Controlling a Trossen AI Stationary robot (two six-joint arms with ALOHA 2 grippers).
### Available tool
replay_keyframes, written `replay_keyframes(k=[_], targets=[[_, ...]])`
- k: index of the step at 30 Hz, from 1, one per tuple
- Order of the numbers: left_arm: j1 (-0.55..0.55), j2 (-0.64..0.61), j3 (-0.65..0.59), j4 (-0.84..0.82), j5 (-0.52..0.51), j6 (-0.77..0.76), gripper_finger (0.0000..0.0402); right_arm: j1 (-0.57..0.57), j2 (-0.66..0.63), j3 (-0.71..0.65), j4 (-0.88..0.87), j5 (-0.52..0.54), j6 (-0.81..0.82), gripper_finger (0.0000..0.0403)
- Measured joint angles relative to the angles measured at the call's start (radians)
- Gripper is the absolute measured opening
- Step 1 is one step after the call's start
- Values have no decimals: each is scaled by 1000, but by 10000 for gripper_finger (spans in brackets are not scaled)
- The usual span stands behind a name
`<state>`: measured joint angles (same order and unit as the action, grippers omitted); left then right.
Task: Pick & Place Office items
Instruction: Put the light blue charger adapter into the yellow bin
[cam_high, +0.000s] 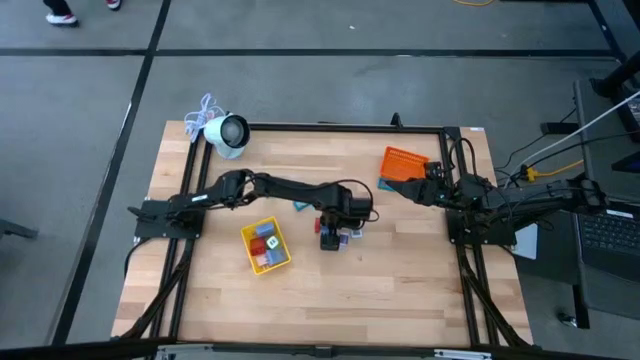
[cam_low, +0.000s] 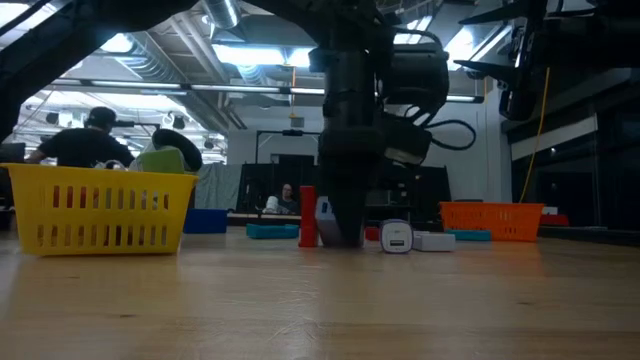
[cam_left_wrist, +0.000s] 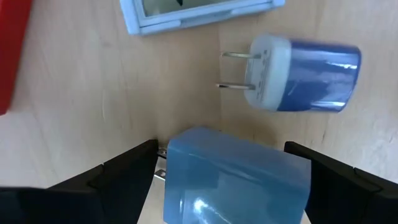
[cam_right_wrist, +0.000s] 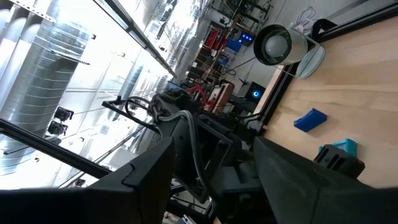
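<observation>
Left gripper (cam_left_wrist: 217, 180) wide, fingers either side of light blue block (cam_left_wrist: 236, 180), not clamped. Blue plug adapter (cam_left_wrist: 298, 74) just ahead. Right gripper (cam_right_wrist: 211, 180) open, parked by orange tray (cam_high: 403, 163).

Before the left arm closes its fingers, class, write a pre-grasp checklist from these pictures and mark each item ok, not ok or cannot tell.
1. Left gripper open: ok.
2. Light blue block sits between its fingers: ok.
3. Blue-and-white plug adapter lies clear of the fingers: ok.
4. Fingers low enough to grip the block: cannot tell.
5. Yellow tray has spare room: ok, pieces sit in it with bare floor left.
6. Right gripper out of the way, back by the orange tray: ok.
</observation>
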<state>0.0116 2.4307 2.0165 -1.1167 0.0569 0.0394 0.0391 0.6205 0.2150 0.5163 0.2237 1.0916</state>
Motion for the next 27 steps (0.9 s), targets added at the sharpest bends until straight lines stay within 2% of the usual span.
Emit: replay_keyframes(k=[4,9,18,20,21,25,27], targets=[[-6,3,-1,3,-70,9,336,0,0,0,0,-3,0,226],[-5,2,-2,7,-84,7,289,0,0,0,0,4,1,227],[-2,-18,5,13,-82,8,289,0,0,0,1,4,2,227],[4,-22,25,-1,-84,8,284,0,0,0,5,4,2,227],[7,-23,37,4,-107,10,263,0,0,0,7,4,2,227],[38,-17,120,-38,-179,10,262,0,0,0,8,4,1,227],[46,-23,174,-50,-177,9,262,0,0,0,8,4,1,227]])
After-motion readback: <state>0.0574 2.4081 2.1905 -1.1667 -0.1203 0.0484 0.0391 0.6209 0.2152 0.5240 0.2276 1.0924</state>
